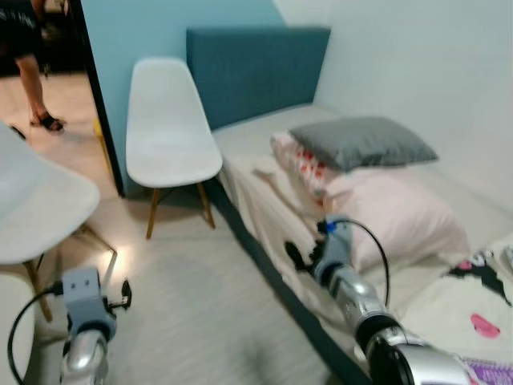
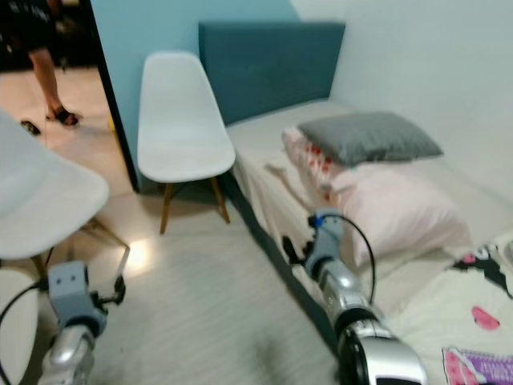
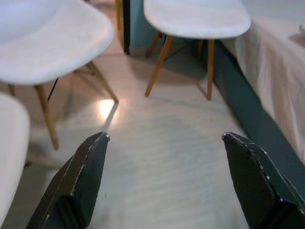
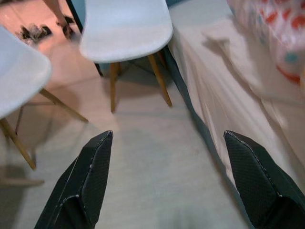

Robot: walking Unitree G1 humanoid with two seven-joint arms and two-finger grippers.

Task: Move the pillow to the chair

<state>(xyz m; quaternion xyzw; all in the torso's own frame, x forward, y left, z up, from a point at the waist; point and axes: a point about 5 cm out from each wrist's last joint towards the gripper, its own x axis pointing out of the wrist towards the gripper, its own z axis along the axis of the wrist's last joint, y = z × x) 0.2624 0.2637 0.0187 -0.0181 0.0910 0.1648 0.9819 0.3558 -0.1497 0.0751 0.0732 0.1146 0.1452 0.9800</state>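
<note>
- Person (image 1: 28,60): legs and sandalled feet on the tan floor beyond the doorway, far left.
- Near chair (image 1: 36,204): white seat at the left edge, wooden legs, close to the left arm.
- Left gripper (image 3: 164,181): low at the left, above the pale floor (image 1: 200,305). Fingers (image 3: 78,183) spread wide; nothing held.
- Chair (image 1: 168,128): white shell, wooden legs, standing against the blue wall beside the bed's head end. Seat bare.
- Headboard (image 1: 256,68): dark teal, upright behind the mattress.
- Bed (image 1: 256,140): pale sheet hanging over the side, dark teal base below.
- Right gripper (image 4: 167,183): over the floor just beside the bed edge, aimed toward the chair. Fingers (image 4: 259,179) spread wide; nothing held.
- Patterned pillow (image 1: 300,164): white with red marks, partly under the other two.
- Grey pillow (image 1: 365,143): on the bed, resting on top of the pink pillow, well apart from the chair and from both grippers.
- Pink pillow (image 1: 397,216): large, beneath the grey one, just beyond the right arm.
- Printed blanket (image 1: 473,305): cartoon figures, at the bed's near right.
</note>
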